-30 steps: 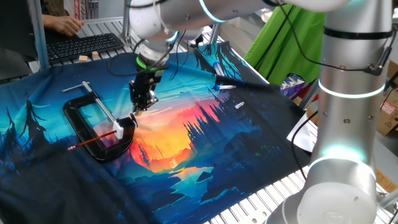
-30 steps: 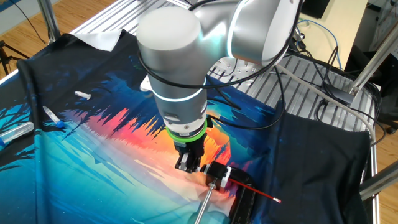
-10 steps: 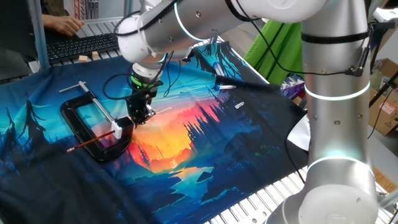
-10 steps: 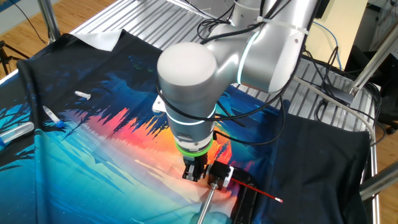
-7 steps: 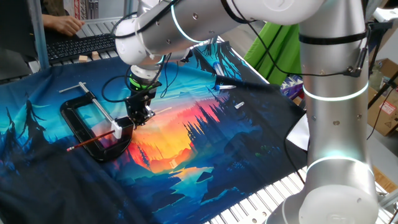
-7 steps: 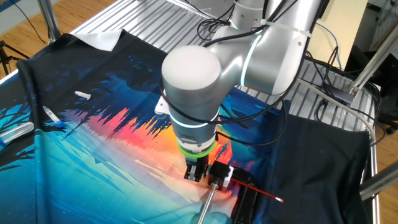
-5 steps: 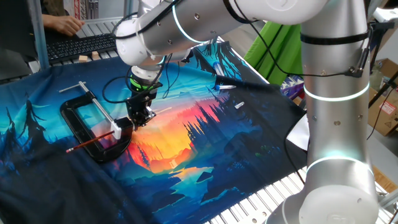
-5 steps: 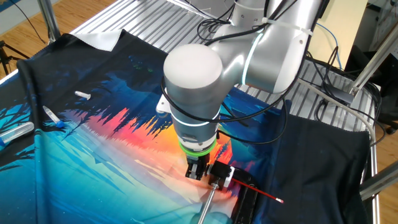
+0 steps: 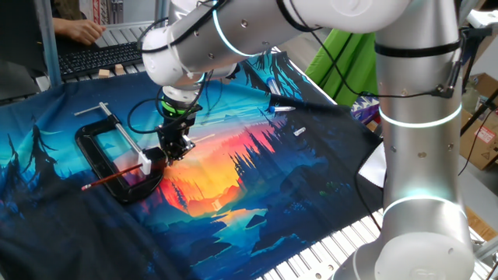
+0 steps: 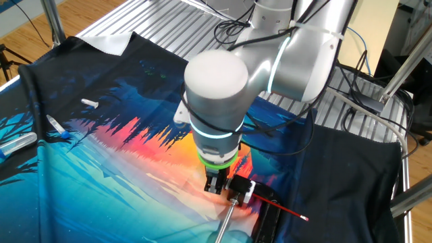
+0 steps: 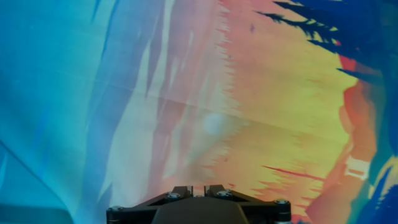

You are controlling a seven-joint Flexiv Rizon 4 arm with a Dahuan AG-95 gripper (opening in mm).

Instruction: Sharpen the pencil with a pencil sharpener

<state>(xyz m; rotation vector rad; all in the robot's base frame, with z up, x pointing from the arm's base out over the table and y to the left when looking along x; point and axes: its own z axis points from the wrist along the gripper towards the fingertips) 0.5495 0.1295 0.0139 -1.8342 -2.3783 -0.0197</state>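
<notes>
The red-orange pencil [image 9: 113,178] lies clamped in the black C-clamp [image 9: 95,150] on the printed cloth, next to a white pad [image 9: 146,165]. It also shows in the other fixed view [image 10: 282,208], with the clamp [image 10: 270,221] under it. My gripper [image 9: 175,150] points down, just right of the clamp's jaw end, and also shows from the other side [image 10: 217,188]. In the hand view the gripper [image 11: 198,188] has its fingers almost together with nothing between them. That view shows only cloth; pencil and clamp are out of view.
A keyboard [image 9: 105,56] with a person's hand sits at the far edge. A white pen [image 9: 299,105] and a small white piece [image 9: 299,131] lie on the cloth at the right. Syringe-like tubes [image 10: 17,142] lie at the cloth's left side.
The gripper has shifted slightly sideways and down to the clamp's jaw end. The pencil and clamp have moved slightly.
</notes>
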